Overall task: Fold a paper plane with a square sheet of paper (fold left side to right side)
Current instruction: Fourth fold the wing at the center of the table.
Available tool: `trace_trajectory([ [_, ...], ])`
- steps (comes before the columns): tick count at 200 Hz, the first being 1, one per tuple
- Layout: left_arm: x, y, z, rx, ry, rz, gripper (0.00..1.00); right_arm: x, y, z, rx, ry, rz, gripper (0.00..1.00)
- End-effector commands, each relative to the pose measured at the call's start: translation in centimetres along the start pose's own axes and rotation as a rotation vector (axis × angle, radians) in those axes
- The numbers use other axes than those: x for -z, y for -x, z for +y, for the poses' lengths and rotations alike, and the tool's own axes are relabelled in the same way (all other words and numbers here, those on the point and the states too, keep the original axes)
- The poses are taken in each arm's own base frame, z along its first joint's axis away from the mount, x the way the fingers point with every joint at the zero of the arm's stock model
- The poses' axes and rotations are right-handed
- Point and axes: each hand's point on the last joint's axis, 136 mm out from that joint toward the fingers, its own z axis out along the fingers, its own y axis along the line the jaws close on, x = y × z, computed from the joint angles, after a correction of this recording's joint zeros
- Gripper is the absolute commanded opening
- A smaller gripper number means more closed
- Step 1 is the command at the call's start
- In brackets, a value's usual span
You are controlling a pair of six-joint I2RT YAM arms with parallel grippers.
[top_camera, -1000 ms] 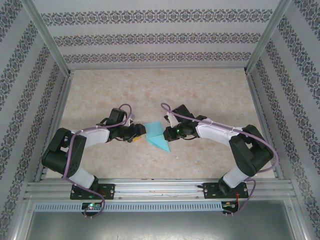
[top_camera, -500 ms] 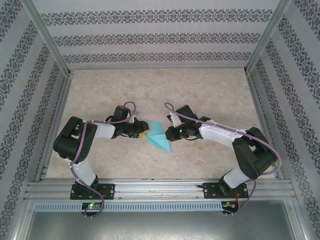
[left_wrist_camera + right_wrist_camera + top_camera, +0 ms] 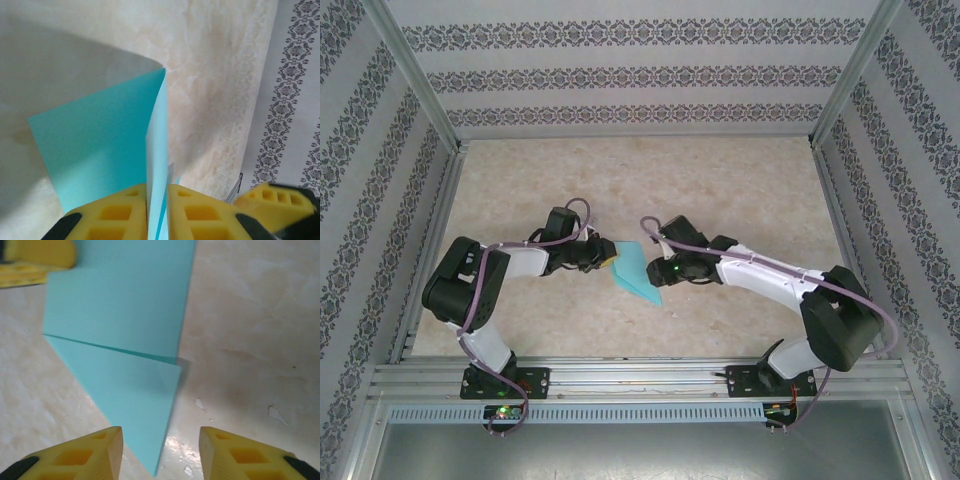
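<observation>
Paper sheet [image 3: 636,273], one; left pincer [image 3: 156,189], right pincer [image 3: 160,434].

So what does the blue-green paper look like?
The thin light turquoise sheet of paper is plain, smooth and creased into a pointed shape. One flap is lifted; the rest lies on the beige marbled table. The left pincer clamps its edge; the open right pincer hovers at its tip.
</observation>
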Motion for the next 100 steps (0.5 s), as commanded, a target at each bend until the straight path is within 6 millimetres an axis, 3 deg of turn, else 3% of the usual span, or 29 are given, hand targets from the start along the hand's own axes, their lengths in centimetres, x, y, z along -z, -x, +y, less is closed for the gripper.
trace_trajectory([
  [1, 0.3, 0.3, -2.2, -0.046, -0.033, -0.012, 0.19, 0.7, -0.5, 0.2, 0.061, -0.155, -0.026, 0.47],
  [45, 0.0, 0.2, -2.8, -0.057, -0.042, -0.002, 0.20, -1.2, -2.1, 2.8, 0.171, -0.268, -0.041, 0.53],
  [100, -0.1, 0.5, -3.6, -0.062, -0.054, -0.008, 0.20, -3.8, -3.1, 3.2, 0.210, -0.326, -0.003, 0.50],
])
